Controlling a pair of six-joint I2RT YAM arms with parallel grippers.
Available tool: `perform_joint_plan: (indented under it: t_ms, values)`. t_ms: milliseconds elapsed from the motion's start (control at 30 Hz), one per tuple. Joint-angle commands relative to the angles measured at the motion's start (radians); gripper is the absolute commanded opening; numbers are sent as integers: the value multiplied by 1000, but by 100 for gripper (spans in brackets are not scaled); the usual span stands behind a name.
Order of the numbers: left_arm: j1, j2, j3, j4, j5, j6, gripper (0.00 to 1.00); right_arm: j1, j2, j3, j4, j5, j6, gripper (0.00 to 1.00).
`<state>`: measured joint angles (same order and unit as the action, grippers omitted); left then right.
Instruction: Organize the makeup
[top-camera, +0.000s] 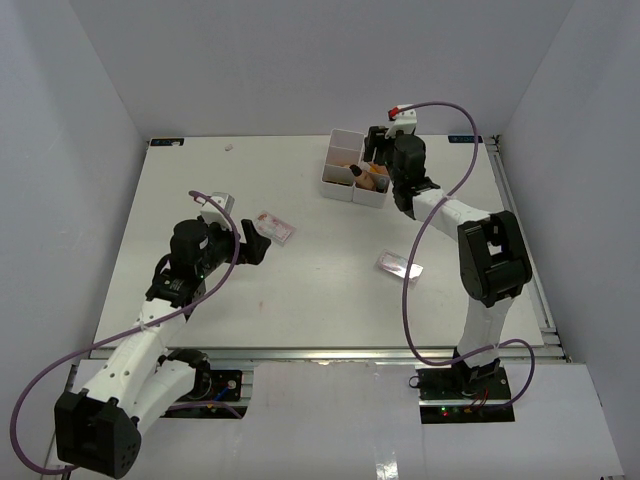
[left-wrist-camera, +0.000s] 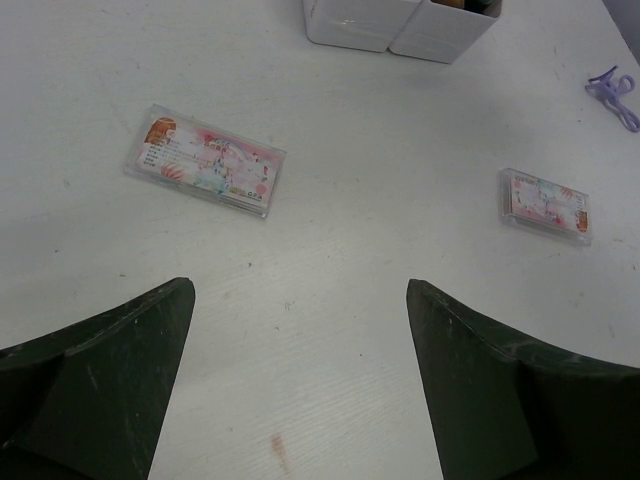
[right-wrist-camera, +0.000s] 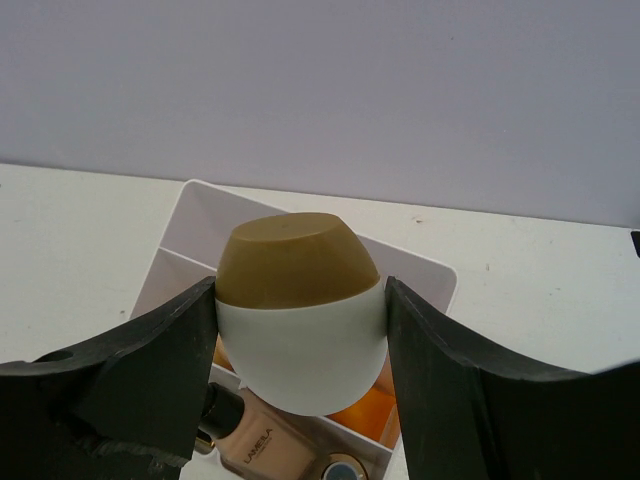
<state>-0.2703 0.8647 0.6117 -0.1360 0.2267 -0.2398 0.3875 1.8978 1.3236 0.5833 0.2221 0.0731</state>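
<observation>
Gripping one tan-topped white egg sponge (right-wrist-camera: 296, 255) over the white box (right-wrist-camera: 200, 205), right claw (right-wrist-camera: 300, 300), grip seen only in right wrist view, one tan bottle (right-wrist-camera: 255, 440), one orange tube (right-wrist-camera: 365, 410) inside, left claw (left-wrist-camera: 298, 290) open above surface (top-camera: 320, 300), two pink packets (left-wrist-camera: 207, 162) (left-wrist-camera: 546, 204) lying well apart.

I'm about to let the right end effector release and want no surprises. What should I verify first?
1. Right end effector grips the egg sponge on both sides: ok.
2. Sponge is above the white box: ok.
3. Free room below it: cannot tell; a tan bottle already lies there.
4. Left end effector is open and empty: ok.
5. Packets put away: not ok; one pink packet and a second packet lie on the table.
</observation>
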Motion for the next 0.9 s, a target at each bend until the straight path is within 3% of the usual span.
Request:
perform_joint_plan:
  t_ms: [0, 567, 867]
  values:
    - [5, 1, 4, -1, 3, 11, 98, 1, 13, -10, 190, 60, 3, 22]
    - [5, 11, -7, 25, 11, 23, 98, 4, 112, -54, 429, 141, 12, 28]
    - [5, 25, -10, 27, 14, 24, 98, 10, 184, -107, 672, 173, -30, 33]
